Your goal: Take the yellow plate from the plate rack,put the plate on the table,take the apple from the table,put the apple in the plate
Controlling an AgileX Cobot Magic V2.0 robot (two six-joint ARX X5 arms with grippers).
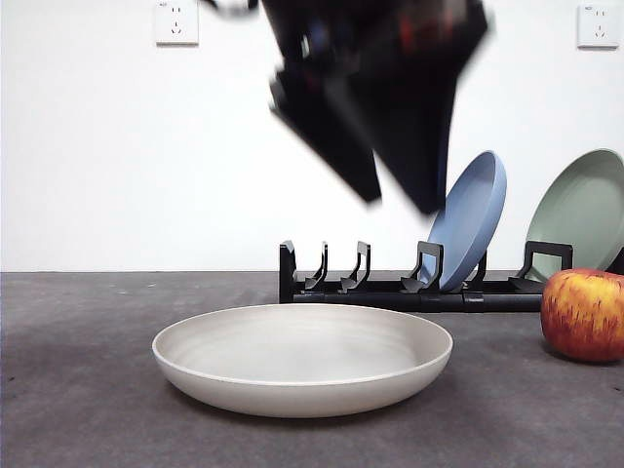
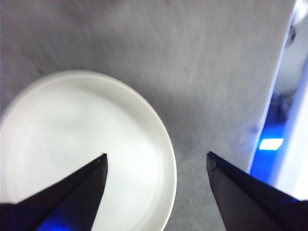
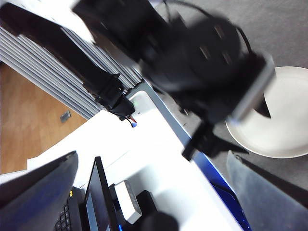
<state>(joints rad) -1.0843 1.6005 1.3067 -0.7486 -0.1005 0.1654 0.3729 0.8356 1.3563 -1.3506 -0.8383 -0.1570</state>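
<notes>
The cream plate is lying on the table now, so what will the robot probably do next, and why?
Probably move a tool to the apple. The yellow plate lies flat and empty on the table, the left tool hangs open above it, holding nothing, and the apple sits untouched beside the plate rack.

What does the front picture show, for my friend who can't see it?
A wide, shallow cream plate lies flat on the dark grey table, empty. Above it hangs the left gripper, blurred, black, jaws open. Behind stands a low black plate rack holding a blue plate and a pale green plate; a red-and-yellow apple sits at the right edge.
</notes>
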